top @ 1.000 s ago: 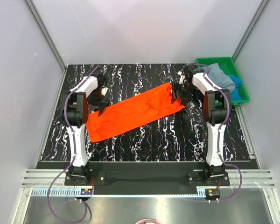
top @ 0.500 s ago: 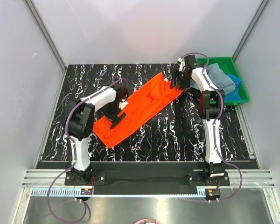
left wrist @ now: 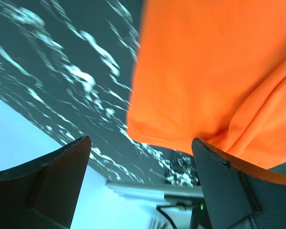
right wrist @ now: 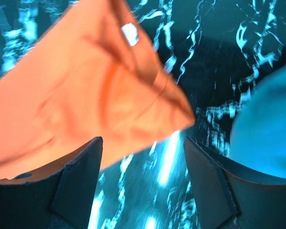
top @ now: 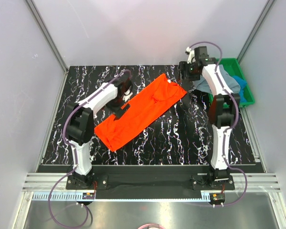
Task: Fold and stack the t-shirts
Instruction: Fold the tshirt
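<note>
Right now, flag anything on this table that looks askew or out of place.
The orange t-shirt lies slanted across the table, not square to its edges. The grey-blue shirt is heaped in the green tray, seemingly spilling over its rim.

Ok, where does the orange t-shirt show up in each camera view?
Top external: orange t-shirt lies diagonally, mid-picture.
Left wrist: orange t-shirt fills the upper right.
Right wrist: orange t-shirt fills the upper left.
Shared landmark: the black marbled tabletop under it.

Bright, even overhead light — soft shadows; wrist views motion-blurred, the orange t-shirt (right wrist: 86, 95) smeared, right view tinted teal.
</note>
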You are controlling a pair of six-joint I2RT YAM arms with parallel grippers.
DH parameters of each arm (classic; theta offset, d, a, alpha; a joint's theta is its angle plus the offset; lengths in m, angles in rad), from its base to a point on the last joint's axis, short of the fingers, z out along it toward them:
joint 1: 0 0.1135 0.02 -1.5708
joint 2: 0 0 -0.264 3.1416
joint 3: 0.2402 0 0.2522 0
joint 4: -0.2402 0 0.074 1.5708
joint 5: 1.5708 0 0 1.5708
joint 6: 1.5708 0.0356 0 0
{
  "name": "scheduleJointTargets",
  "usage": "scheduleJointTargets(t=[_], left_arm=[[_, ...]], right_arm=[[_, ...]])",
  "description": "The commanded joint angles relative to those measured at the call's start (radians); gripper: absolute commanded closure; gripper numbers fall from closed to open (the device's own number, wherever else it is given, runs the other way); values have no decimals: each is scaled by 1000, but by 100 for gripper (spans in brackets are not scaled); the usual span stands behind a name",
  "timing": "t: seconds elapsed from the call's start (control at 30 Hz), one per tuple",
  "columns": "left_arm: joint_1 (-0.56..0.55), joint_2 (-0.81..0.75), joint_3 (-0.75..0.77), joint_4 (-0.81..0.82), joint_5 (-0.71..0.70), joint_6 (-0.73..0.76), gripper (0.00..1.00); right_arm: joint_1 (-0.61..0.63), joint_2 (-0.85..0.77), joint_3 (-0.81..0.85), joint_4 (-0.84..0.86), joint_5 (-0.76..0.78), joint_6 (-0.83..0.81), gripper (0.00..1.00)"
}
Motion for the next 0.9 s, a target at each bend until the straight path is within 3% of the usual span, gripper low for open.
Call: scheduleJointTargets(t=[0.0,0.27,0.37,0.87], left_arm=[[-3,-47,81,9,-1,18,7],[-4,-52,-26,-17,172,4,9],[11,-10,-22,-49,255,-13,9],[58,89,-69,-52,180,-12,8]], right_arm=[[-2,-228,-86,-9,-51,5,23],[31,-266,-372,66,-467,244,25],[76,-238,-412,112,-545,295,26],[93,6,-273,46,-447,258,25]])
